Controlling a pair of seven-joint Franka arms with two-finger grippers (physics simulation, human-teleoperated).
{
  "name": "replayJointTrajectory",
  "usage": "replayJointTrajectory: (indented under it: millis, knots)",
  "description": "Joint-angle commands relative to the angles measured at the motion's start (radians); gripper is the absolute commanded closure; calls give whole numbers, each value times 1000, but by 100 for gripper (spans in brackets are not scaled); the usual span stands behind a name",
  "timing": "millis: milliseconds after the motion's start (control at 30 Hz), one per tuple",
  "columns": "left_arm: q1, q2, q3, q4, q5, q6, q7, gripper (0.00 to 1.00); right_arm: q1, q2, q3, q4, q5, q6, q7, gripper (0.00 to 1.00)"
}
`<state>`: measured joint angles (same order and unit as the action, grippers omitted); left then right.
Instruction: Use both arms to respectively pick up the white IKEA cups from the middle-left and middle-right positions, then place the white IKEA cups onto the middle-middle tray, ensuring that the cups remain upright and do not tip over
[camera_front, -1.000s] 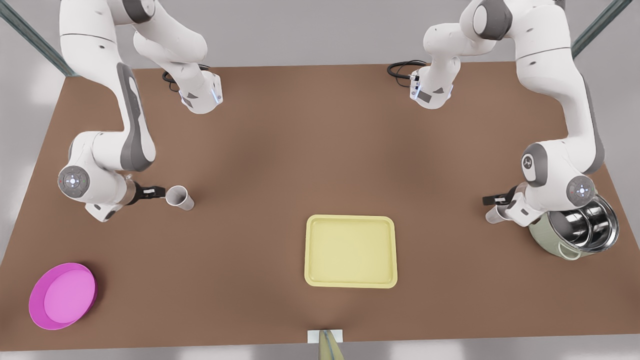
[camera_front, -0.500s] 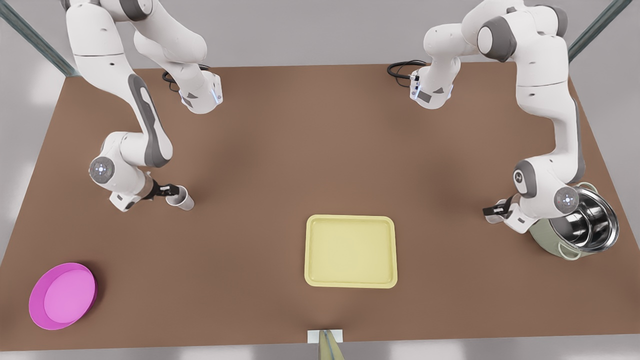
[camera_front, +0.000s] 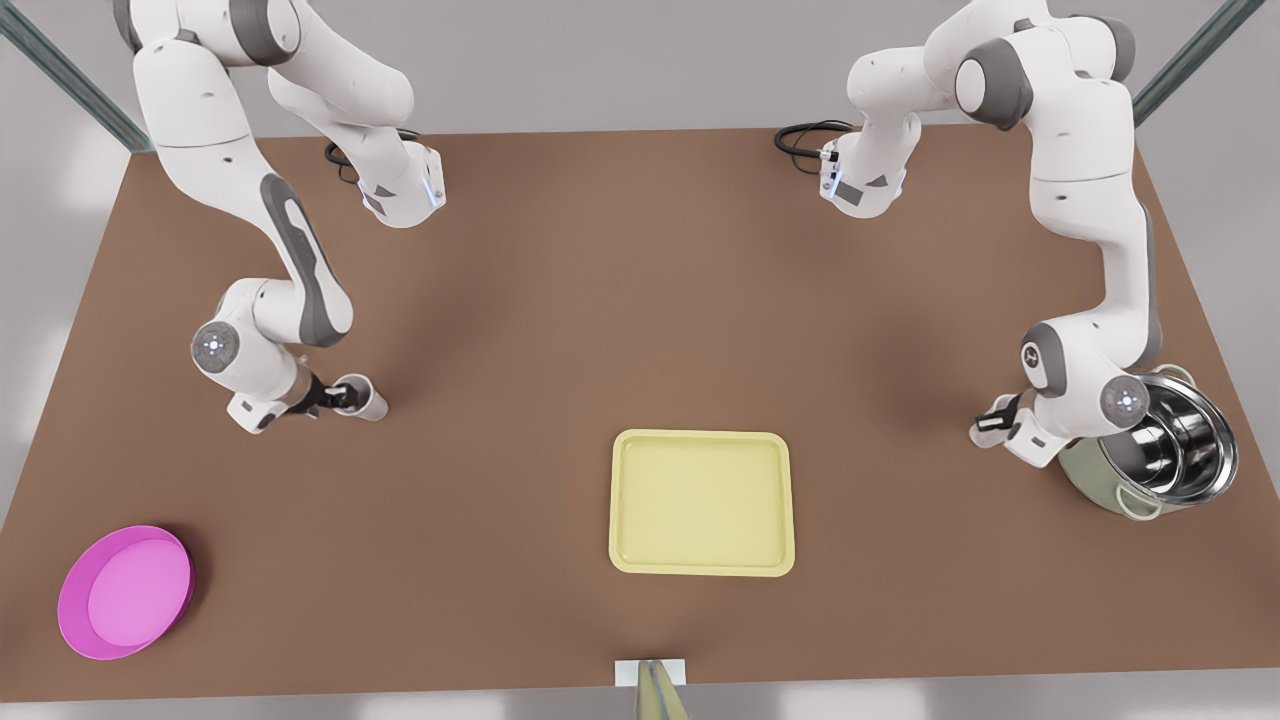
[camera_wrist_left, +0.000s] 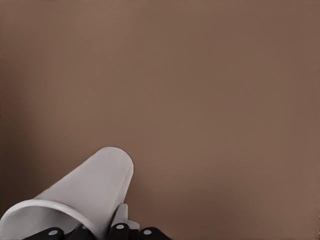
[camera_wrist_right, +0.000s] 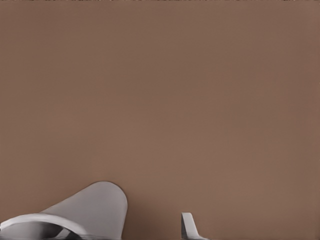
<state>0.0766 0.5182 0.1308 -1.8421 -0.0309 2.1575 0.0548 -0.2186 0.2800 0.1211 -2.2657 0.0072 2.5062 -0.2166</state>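
Two white cups stand upright on the brown table. The one at the front view's left (camera_front: 368, 402) has my left gripper (camera_front: 338, 398) lowered onto its rim; up close, this cup (camera_wrist_left: 85, 200) lies against the gripper's black body (camera_wrist_left: 117, 231). The cup at the front view's right (camera_front: 982, 436) is mostly hidden under my right gripper (camera_front: 996, 418). In the right wrist view that cup (camera_wrist_right: 90, 210) stands apart from one open finger (camera_wrist_right: 189, 227). The pale yellow tray (camera_front: 700, 436) lies between the arms, nearer the front edge, with nothing on it.
A steel-lined pale green pot (camera_front: 1085, 470) stands right behind the right arm's wrist, close to the cup there. A round magenta dish (camera_front: 125, 592) sits at the front corner on the front view's left. Both arm bases are at the table's far edge.
Both arms have swung in and lowered their grippers onto the cups. The left gripper moved from beside its cup to over its rim. Neither cup has moved.
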Motion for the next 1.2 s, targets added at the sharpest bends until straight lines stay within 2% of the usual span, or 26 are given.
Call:
replayJointTrajectory:
  millis: [0, 33, 67, 100, 200, 267, 300, 433, 500, 633, 767, 800, 833, 867, 1033, 1167]
  knots:
    - [0, -1, 0, 4, -9, 7, 3, 79, 1, 1, 0, 3, -1, 20, -79, 42]
    - [-3, -6, -3, 6, -9, 5, 2, 79, 4, 1, 2, 9, -1, 17, -79, 43]
    - [-46, -71, -22, 4, -7, -27, -88, 79, 10, 1, 3, 12, -1, 14, -79, 46]
    - [-156, -135, -23, 4, 0, -94, -199, 79, 25, 2, 3, 14, -1, 13, -79, 48]
    - [-402, -113, -26, 96, 59, -94, -558, 79, 56, -1, 3, 15, -1, 6, -75, 50]
    - [-534, -37, -26, 198, 63, -94, -791, 79, 56, -2, 3, 15, -1, -1, -76, 51]
    - [-601, 17, -26, 260, 63, -97, -898, 79, 56, -4, 3, 15, -1, -1, -79, 54]
    - [-653, 215, -26, 514, 128, -215, -998, 79, 56, -10, 3, 26, -3, -30, -93, 65]
    - [-660, 244, -37, 518, 129, -220, -1026, 79, 54, -12, 3, 52, -1, -72, -122, 77]
    - [-661, 319, -54, 527, 129, -219, -1026, 79, 54, -10, 5, 120, -3, -136, -162, 79]
    - [-656, 339, -68, 546, 123, -232, -1026, 79, 56, 48, 133, 271, -3, -135, -173, 79]
    - [-655, 342, -68, 549, 121, -231, -1026, 71, 56, 65, 170, 313, -3, -135, -173, 79]
    - [-653, 345, -69, 560, 121, -229, -1024, 33, 84, 77, 181, 339, -4, -132, -172, 79]
    - [-650, 345, -69, 564, 120, -231, -1024, 22, 129, 77, 187, 359, -3, -129, -168, 79]
    - [-643, 342, -74, 572, 120, -232, -1020, 0, 278, 153, 187, 488, 73, -133, -156, 79]
    - [-638, 336, -74, 572, 120, -239, -1021, 0, 327, 199, 187, 572, 85, -147, -124, 79]
